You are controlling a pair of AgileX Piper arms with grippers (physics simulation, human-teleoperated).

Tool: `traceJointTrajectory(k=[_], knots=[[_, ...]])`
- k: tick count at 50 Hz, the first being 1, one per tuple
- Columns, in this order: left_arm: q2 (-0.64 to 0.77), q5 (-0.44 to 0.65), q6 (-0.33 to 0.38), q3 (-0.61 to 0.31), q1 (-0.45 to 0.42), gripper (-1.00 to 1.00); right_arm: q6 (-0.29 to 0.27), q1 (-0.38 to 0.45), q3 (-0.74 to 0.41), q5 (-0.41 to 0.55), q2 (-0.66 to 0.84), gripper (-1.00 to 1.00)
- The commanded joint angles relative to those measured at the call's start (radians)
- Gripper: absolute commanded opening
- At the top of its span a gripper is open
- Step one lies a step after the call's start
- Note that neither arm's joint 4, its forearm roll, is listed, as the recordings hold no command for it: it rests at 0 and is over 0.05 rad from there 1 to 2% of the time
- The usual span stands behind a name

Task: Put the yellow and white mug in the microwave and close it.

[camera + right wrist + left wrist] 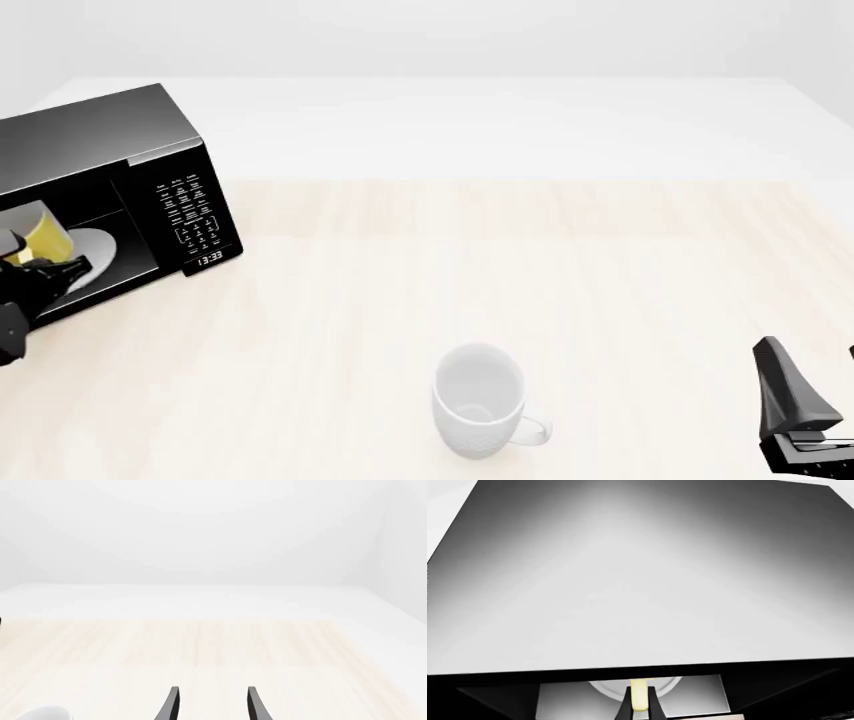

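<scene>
The black microwave (147,150) stands at the table's far left with its cavity open; its top fills the left wrist view (640,580). My left gripper (40,268) is shut on the yellow and white mug (47,235) and holds it inside the cavity over the white turntable plate (100,245). In the left wrist view the fingers (640,707) pinch the mug's yellow handle (639,695) in front of the plate (607,687). My right gripper (210,705) is open and empty at the near right (801,400). The microwave's door is out of view.
An all-white mug (478,400) stands upright on the light wood table (534,270) near the front middle, left of my right gripper; its rim shows in the right wrist view (40,714). The keypad and clock (194,215) face right of the cavity.
</scene>
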Motion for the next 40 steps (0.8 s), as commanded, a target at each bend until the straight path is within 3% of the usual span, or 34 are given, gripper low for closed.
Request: traceJointTrajectory(k=[1,27,28,40], knots=[[0.034,0.006,0.003,-0.020,0.001,-1.00,0.000,0.000,0.000,0.000,0.000,1.00],[0.091,0.022,-0.010,-0.050,-0.007,-1.00,0.000,0.000,0.000,0.000,0.000,1.00],[0.090,0.023,-0.007,-0.049,-0.003,1.00,0.000,0.000,0.000,0.000,0.000,1.00],[0.088,0.028,-0.006,-0.054,-0.006,1.00,0.000,0.000,0.000,0.000,0.000,1.00]])
